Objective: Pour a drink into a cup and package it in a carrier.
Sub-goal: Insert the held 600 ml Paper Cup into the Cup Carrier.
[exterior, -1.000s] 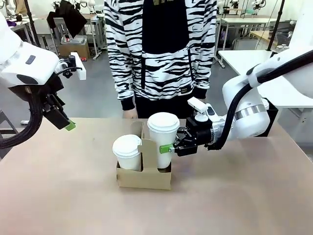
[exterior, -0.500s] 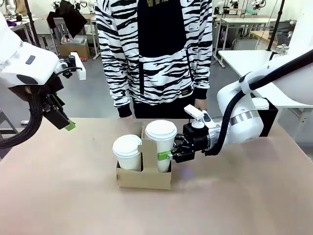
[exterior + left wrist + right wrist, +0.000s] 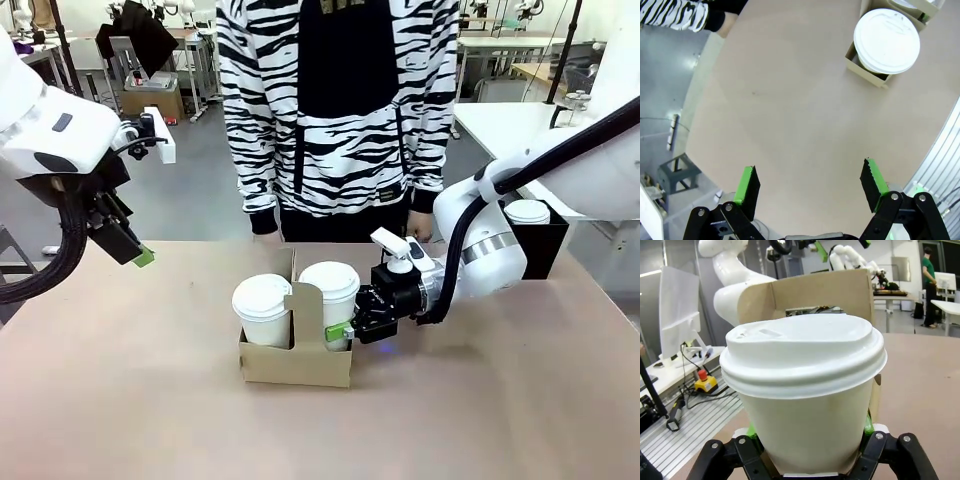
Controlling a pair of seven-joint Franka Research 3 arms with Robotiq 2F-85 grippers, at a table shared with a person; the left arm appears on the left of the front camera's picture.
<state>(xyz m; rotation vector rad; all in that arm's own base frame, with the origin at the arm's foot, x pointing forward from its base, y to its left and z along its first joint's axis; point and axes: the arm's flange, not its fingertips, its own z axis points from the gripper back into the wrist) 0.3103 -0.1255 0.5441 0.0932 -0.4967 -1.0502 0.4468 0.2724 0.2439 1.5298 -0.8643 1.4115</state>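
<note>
At table centre: right gripper (image 3: 352,331) closed around lidded cup (image 3: 328,283) seated in carrier (image 3: 296,362); left gripper (image 3: 810,182) wide open, holding nothing.

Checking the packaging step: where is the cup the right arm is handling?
In the front view, the cup sits in the carrier at mid-table, in its right-hand hole beside another lidded cup, with the right gripper on it.
</note>
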